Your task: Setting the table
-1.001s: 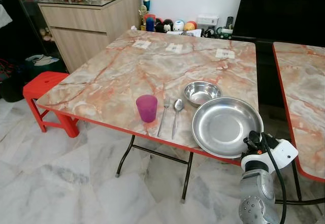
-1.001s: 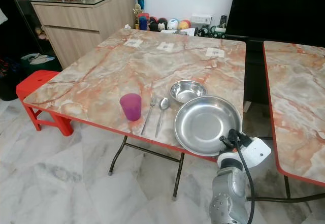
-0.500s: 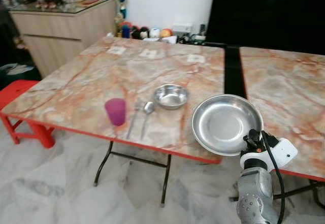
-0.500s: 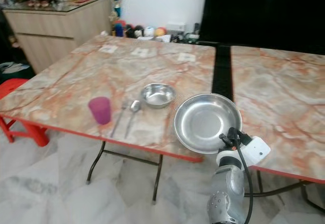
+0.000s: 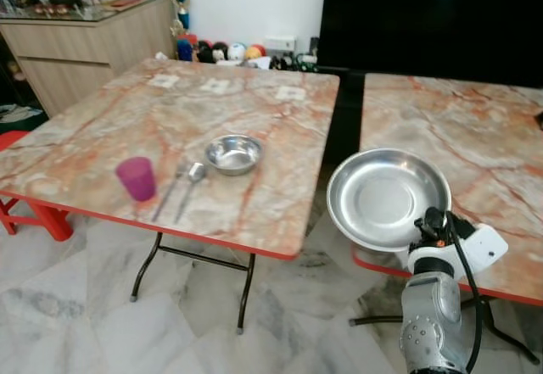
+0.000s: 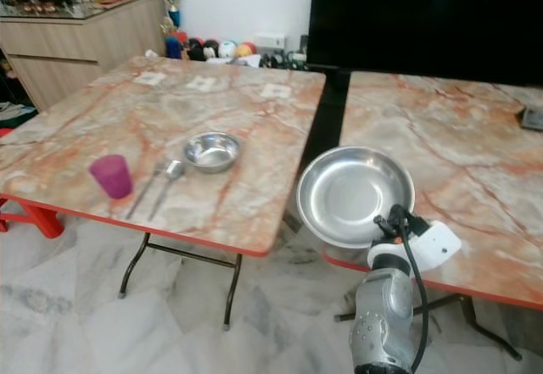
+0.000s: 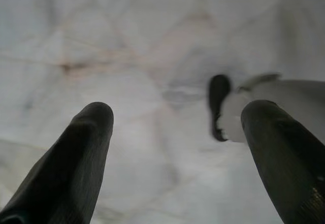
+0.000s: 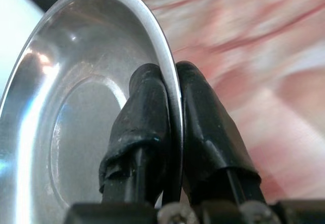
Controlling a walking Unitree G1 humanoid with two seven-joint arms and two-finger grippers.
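My right gripper is shut on the near rim of a large steel plate, held tilted in the air over the near edge of the right-hand one of two marble tables. The right wrist view has both black fingers pinching the plate's edge. On the left table stand a purple cup, a fork, a spoon and a small steel bowl. My left gripper hangs open above the marble floor.
A second marble table stands to the right, with a dark gap between the two. A wooden sideboard is at the back left, a red stool at the left edge. Toys and trophies line the far wall.
The view has swung to the right, so the left table and its settings slid leftward in the picture. The plate stays in my right gripper and now hangs beyond the left table's edge.
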